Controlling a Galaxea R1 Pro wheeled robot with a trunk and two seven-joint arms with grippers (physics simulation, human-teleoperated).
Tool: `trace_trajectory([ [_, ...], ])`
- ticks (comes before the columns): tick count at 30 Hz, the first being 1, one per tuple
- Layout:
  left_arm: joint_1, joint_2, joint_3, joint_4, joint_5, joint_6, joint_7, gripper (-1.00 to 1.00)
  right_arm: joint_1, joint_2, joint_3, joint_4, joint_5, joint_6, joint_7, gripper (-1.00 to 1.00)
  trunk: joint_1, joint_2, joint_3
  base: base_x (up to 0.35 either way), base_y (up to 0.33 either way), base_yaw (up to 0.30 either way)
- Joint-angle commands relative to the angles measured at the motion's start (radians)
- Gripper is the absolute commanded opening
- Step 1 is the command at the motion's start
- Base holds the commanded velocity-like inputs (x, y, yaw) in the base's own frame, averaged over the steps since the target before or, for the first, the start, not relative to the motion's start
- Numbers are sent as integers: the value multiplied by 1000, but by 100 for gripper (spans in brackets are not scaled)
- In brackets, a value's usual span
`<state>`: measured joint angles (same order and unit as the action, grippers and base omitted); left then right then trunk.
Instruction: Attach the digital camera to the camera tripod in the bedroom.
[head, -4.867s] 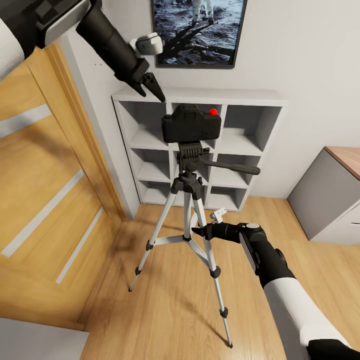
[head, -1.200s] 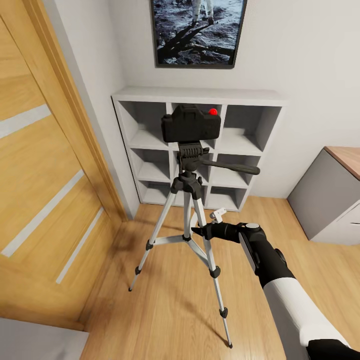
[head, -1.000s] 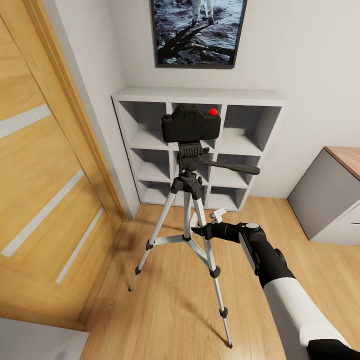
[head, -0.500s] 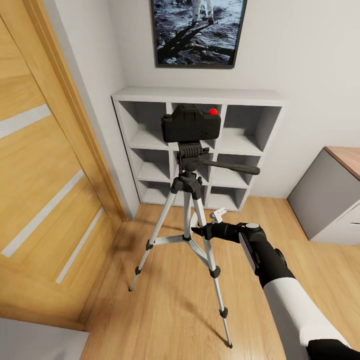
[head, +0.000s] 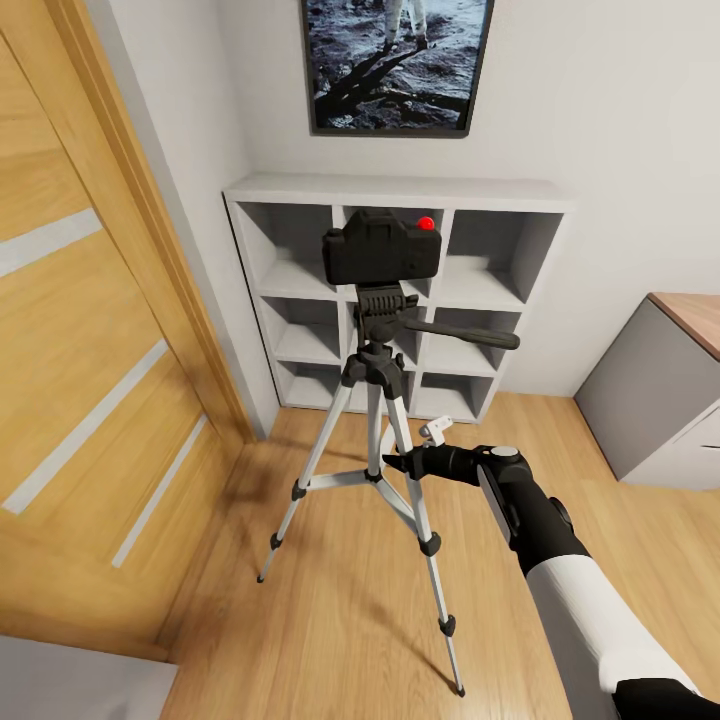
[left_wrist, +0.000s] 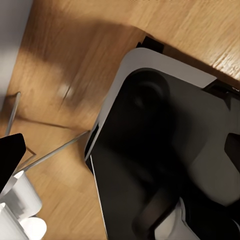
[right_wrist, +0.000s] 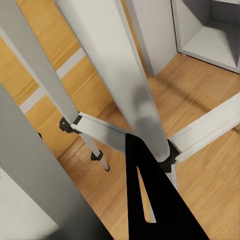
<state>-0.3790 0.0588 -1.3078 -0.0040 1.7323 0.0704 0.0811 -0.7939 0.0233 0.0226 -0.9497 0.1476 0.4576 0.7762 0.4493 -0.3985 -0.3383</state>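
The black digital camera (head: 380, 250), its red button (head: 426, 223) on top, sits on the head of the camera tripod (head: 385, 372). The tripod stands on the light wood floor before the white shelving, its pan handle (head: 470, 336) pointing right. My right gripper (head: 392, 462) reaches in low from the right. Its fingers are parted around a silver leg just above the leg braces. Close up, the right gripper (right_wrist: 149, 200) shows as a dark wedge in front of the tripod legs (right_wrist: 122, 75). One black finger (left_wrist: 10, 160) of my left gripper hangs over the floor.
White cube shelving (head: 490, 262) stands against the back wall under a framed picture (head: 395, 60). A wooden door (head: 90, 350) runs along the left. A grey, wood-topped desk (head: 665, 395) is at the right. My own dark base (left_wrist: 165, 160) is below the left wrist.
My left arm, raised beside the camera 4.9 s ago, has withdrawn out of the head view. Over the last second nothing has moved.
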Motion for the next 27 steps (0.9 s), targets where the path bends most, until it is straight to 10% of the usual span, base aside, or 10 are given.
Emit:
trace_trajectory([
  [1,-1,0,-8,-1,7,3,3,100,-1,0,-2,-1,56,-6,-3,-100,1,-2,-2,0,0,0],
  [6,-1,0,-8,-1,7,3,3,100,-1,0,-2,-1,58,-6,-3,-100,1,-2,-2,0,0,0],
  [7,-1,0,-8,-1,7,3,3,100,-1,0,-2,-1,58,-3,-3,100,1,-2,-2,0,0,0],
  [27,-1,1,-8,-1,7,3,5,100,-1,-4,-4,-1,63,-5,8,100,1,-2,-2,0,0,0],
])
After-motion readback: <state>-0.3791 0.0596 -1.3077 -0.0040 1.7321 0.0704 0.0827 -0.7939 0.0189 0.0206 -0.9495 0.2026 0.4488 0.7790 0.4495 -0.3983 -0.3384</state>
